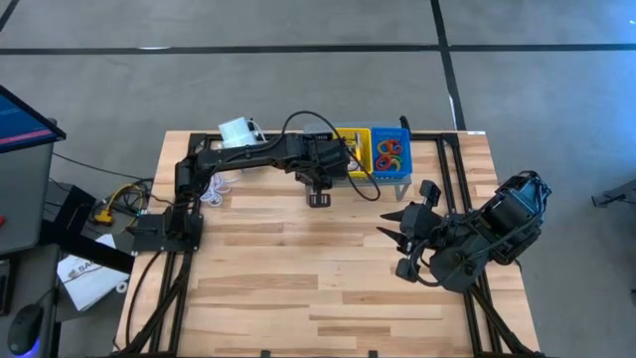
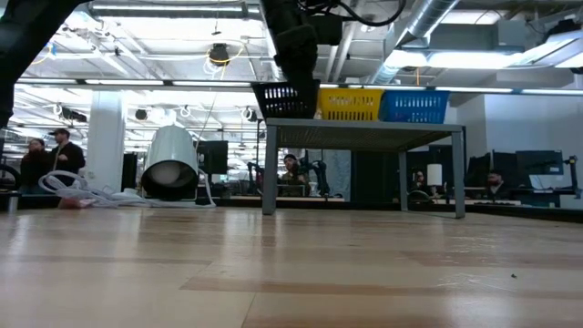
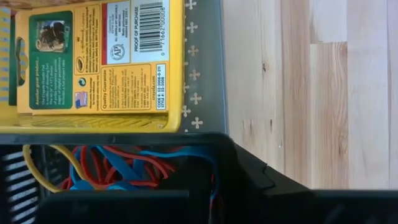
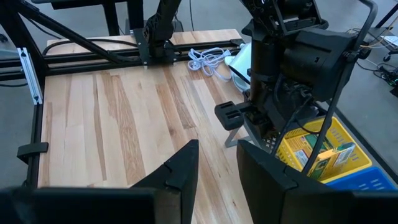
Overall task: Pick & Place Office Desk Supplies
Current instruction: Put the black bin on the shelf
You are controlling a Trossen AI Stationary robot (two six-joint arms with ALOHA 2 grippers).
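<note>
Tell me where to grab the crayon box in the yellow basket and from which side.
Pinch the crayon box across its two long edges, coming straight down from above. It seems to lie flat with its printed back panel facing up, and the walls of the yellow basket block any sideways approach.

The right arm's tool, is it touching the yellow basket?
Apart. The high view shows the right tool over bare table, well clear of the yellow basket.

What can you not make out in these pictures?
High view: the left arm covers the black basket.
Low view: walls of the yellow basket and blue basket hide their contents.
Left wrist view: the crayon box is cut off by the edge; a dark rim hides part of the rubber bands.
</note>
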